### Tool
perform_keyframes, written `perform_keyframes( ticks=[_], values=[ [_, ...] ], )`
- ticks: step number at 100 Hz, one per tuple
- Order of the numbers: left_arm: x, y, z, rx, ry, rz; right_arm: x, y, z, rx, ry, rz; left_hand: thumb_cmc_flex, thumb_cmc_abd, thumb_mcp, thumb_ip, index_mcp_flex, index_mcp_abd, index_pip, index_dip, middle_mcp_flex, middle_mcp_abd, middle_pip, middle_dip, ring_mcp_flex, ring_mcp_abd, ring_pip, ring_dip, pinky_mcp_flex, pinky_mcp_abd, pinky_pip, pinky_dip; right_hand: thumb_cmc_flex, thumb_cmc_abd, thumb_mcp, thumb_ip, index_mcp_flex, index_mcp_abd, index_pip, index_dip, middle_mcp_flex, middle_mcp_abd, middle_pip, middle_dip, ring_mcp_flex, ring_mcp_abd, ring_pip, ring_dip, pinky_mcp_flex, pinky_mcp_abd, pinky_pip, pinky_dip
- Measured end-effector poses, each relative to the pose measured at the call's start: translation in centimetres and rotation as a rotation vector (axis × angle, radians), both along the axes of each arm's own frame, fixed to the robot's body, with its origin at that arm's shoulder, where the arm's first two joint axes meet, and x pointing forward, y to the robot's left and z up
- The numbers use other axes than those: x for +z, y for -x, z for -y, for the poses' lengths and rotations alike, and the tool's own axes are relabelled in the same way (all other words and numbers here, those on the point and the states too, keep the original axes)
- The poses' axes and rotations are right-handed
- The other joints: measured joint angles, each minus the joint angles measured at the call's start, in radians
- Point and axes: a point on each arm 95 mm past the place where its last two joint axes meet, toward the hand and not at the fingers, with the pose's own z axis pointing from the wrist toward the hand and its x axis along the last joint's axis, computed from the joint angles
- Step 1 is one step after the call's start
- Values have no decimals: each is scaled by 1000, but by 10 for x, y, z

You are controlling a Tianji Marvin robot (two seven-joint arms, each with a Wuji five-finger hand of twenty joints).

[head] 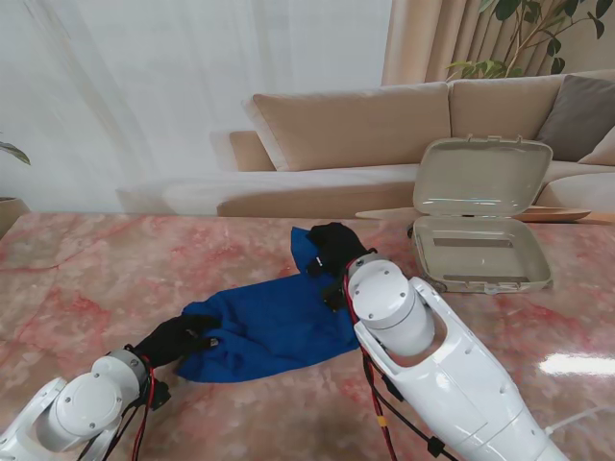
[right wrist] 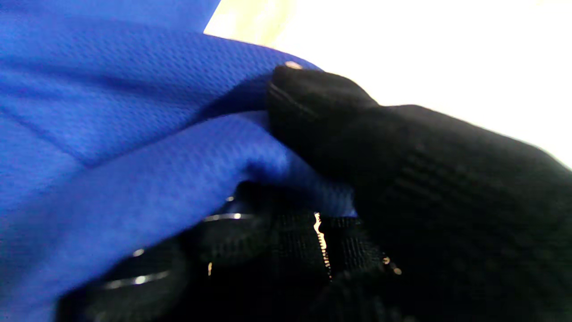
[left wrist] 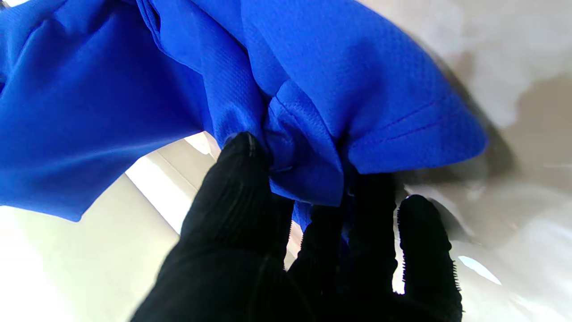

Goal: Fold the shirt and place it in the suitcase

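Both hands are on the blue shirt (head: 274, 327). Left hand (head: 176, 339), in a black glove, rests part open on a bunched hem corner at the shirt's left end, nearer to me; the left wrist view shows the thumb (left wrist: 237, 188) pressed against gathered cloth with the other fingers (left wrist: 422, 232) under the fold. Right hand (head: 334, 248), also black-gloved, grips the shirt's far right edge; in the right wrist view its thumb (right wrist: 313, 103) lies on top of a fold of the fabric, fingers curled beneath it.

The shirt lies crumpled on the pink marbled worktop (head: 96, 279), stretched between the two hands. To its right and farther from me, well apart, stands the beige suitcase (head: 480, 252) with its lid raised upright. Beyond the worktop is a tan sofa (head: 384, 125).
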Motion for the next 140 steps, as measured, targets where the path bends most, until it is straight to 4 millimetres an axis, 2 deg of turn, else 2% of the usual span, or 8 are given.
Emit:
perform_keyframes(
  ticks=[34,46,66,116,140],
  values=[
    [0,0,2,-2,6,-3,-7,-3,-38,33,-59,-60,0,0,0,0,0,0,0,0,0,0,-7,-10,-2,-6,-1,-2,-6,-6,7,0,0,17,-1,-1,-7,0,0,0,0,1,0,0,0,1,0,0,0,0,0,-25],
    [0,2,1,0,5,-6,-10,-3,-49,54,-65,-77,0,0,0,0,-6,0,0,0,-1,-12,-29,-19,-13,-26,-4,-2,-9,-31,7,0,0,22,-4,-1,-8,0,0,0,0,1,0,0,0,2,0,0,0,1,0,-26],
    [0,8,1,21,2,-12,-15,0,-61,81,-79,-96,0,32,1,0,-8,0,0,0,-1,-27,-29,-22,-14,-42,-7,-2,-9,-49,7,0,0,30,-8,-1,-10,0,0,0,0,2,0,0,0,4,-1,0,0,4,0,-37],
    [0,11,0,43,13,-15,-37,5,-93,161,-83,-113,0,42,1,0,-8,0,-4,0,-1,-28,-29,-22,-14,-52,-17,-2,-9,-69,7,0,2,61,-33,-1,-20,0,-3,-5,-6,5,0,-12,0,8,-36,2,0,14,-3,-74],
    [0,13,-1,53,13,-11,-46,6,-104,185,-88,-123,0,42,1,0,-8,0,-14,0,-1,-28,-29,-22,-13,-52,-17,-2,-9,-70,7,0,15,108,-80,-1,-31,0,-14,-37,-16,17,-1,-26,-1,23,-84,2,0,37,-27,-102]
  ],
)
